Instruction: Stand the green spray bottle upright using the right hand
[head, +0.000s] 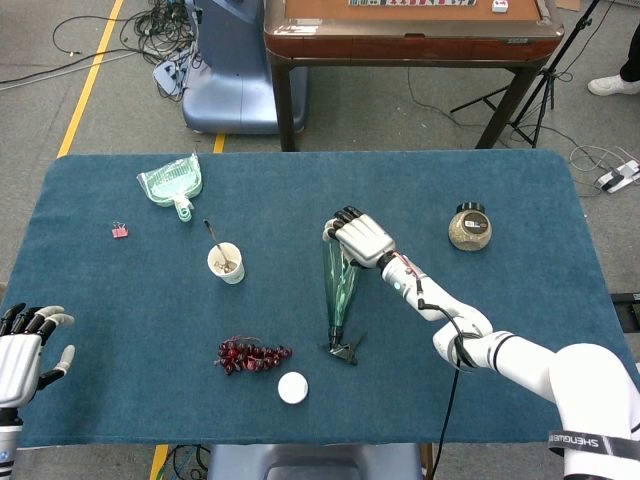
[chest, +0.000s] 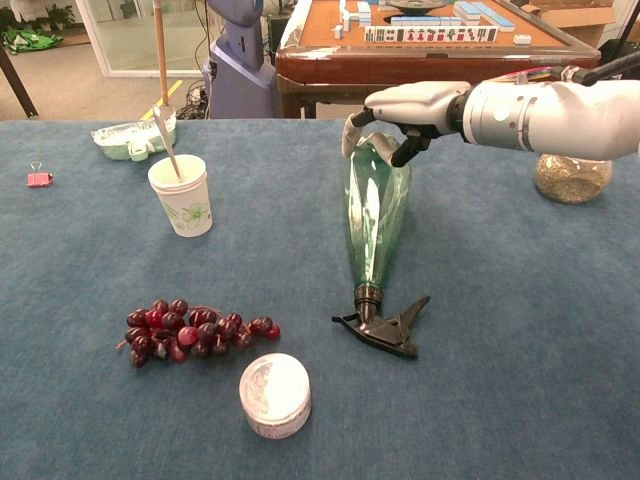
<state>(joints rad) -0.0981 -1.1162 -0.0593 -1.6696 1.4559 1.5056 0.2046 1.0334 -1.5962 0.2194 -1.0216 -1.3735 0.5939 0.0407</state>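
Observation:
The green spray bottle (head: 341, 288) (chest: 374, 220) lies on its side on the blue table, its black trigger head (chest: 385, 328) toward me and its wide base away. My right hand (head: 360, 238) (chest: 405, 108) covers the base from above. Its fingers curl down the bottle's left side and the thumb presses the right side, so it grips the base. The bottle still rests flat on the cloth. My left hand (head: 22, 350) hovers at the near left corner of the table, fingers apart, holding nothing.
A paper cup (head: 226, 262) (chest: 181, 195) with a spoon stands left of the bottle. Red grapes (chest: 190, 330) and a white round tin (chest: 274, 395) lie near the front. A glass jar (head: 469, 228) sits at the right, a green dustpan (head: 172, 183) and pink clip (head: 120, 231) at the far left.

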